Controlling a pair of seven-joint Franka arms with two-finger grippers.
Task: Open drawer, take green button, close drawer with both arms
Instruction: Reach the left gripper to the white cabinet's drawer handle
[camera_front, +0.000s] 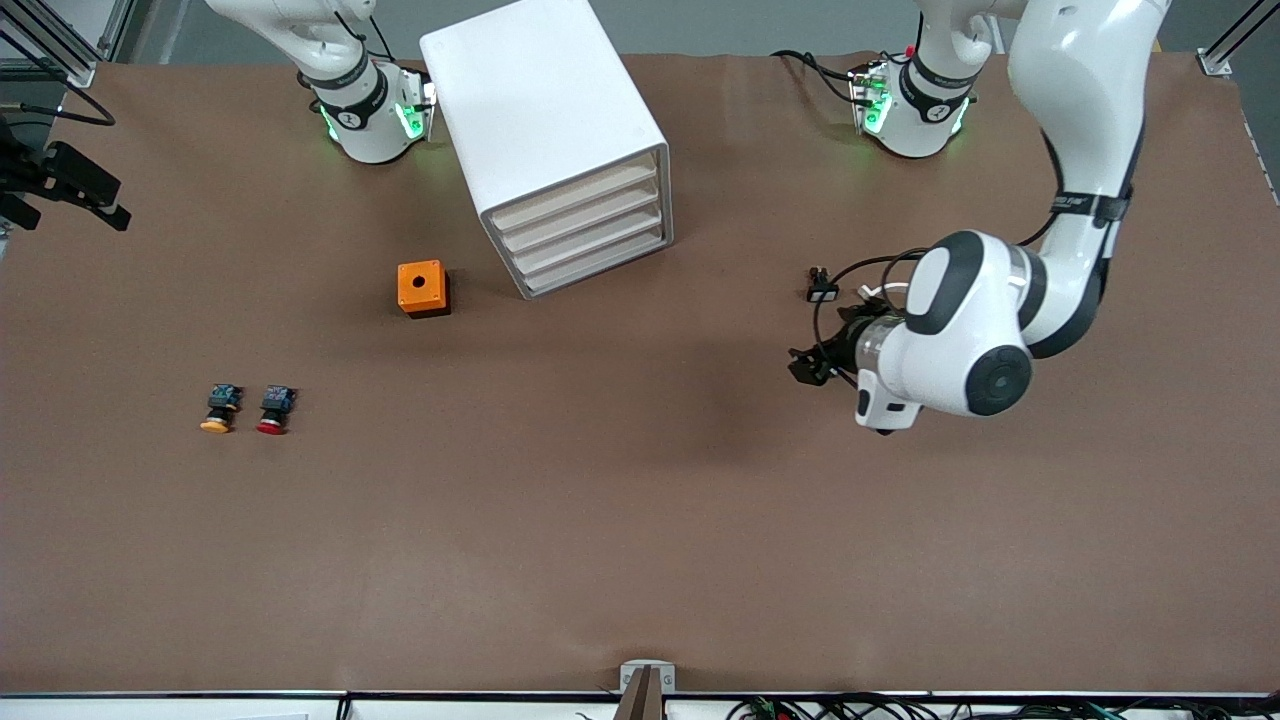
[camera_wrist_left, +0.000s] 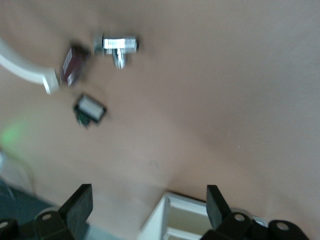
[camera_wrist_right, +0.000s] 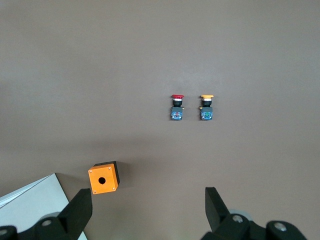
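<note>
The white drawer cabinet stands between the arm bases, and all its drawers are shut. The green-capped button is not in view. My left gripper is open and empty, low over the table toward the left arm's end, and it points at the cabinet. In the left wrist view the gripper has a corner of the cabinet between its fingers, some way off. My right gripper is open and empty, high over the table. It is at the left edge of the front view.
An orange box with a round hole stands beside the cabinet and also shows in the right wrist view. A yellow-capped button and a red-capped button lie side by side toward the right arm's end. A small black part is near the left gripper.
</note>
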